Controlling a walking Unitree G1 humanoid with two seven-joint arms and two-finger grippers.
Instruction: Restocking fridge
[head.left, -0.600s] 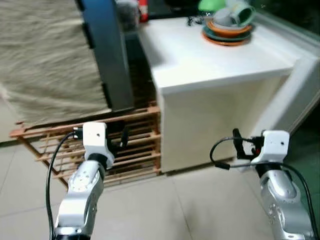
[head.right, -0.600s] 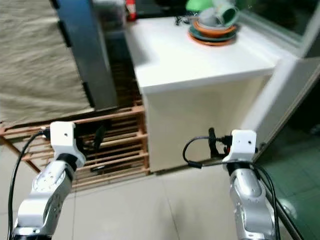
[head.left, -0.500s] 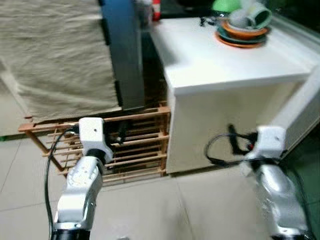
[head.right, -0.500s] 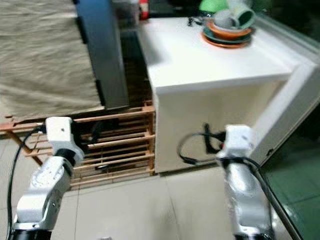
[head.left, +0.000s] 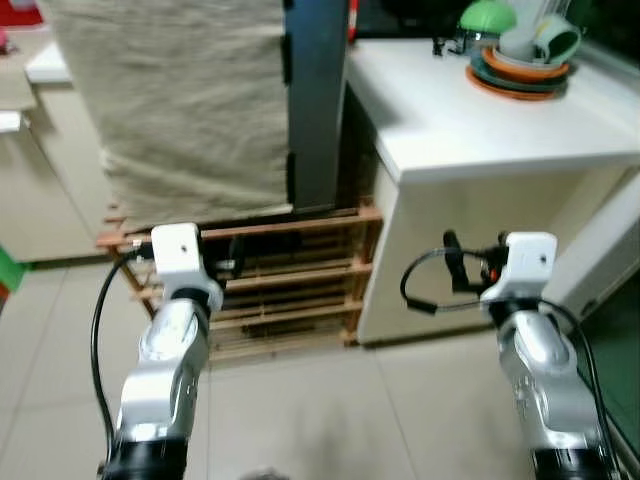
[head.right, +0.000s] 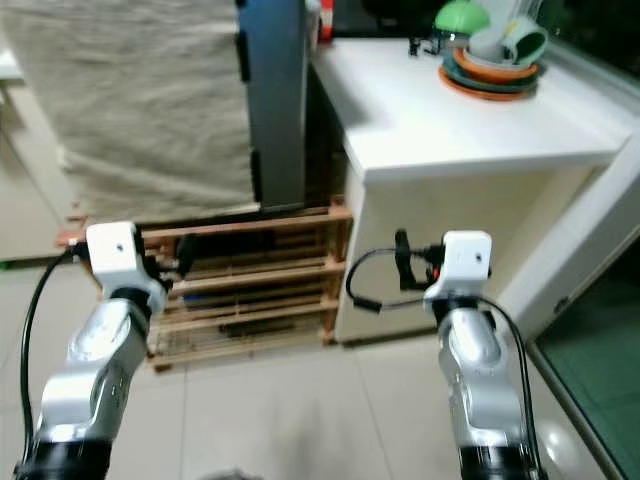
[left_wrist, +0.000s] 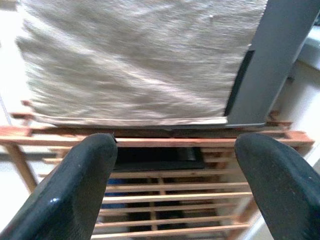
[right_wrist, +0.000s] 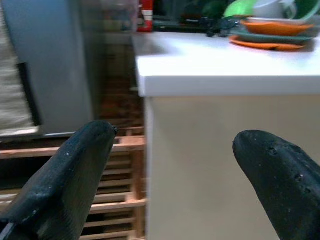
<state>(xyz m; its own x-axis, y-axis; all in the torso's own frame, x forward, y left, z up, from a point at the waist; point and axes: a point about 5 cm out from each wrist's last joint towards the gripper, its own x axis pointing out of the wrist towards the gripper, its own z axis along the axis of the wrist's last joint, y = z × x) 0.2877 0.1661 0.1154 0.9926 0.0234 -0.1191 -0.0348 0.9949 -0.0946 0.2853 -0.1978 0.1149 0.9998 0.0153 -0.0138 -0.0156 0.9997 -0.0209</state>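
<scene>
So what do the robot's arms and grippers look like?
Both arms are shiny silver tubes ending in white boxy wrist blocks, each with a looping black cable. The left gripper and right gripper each have two fat, rounded black fingers.

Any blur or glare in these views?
Eye views: mildly soft, counter top washed out by bright light. Left wrist: cloth streaked with motion blur, tool fingers sharper. Right wrist: dishes soft, background dim.
</scene>
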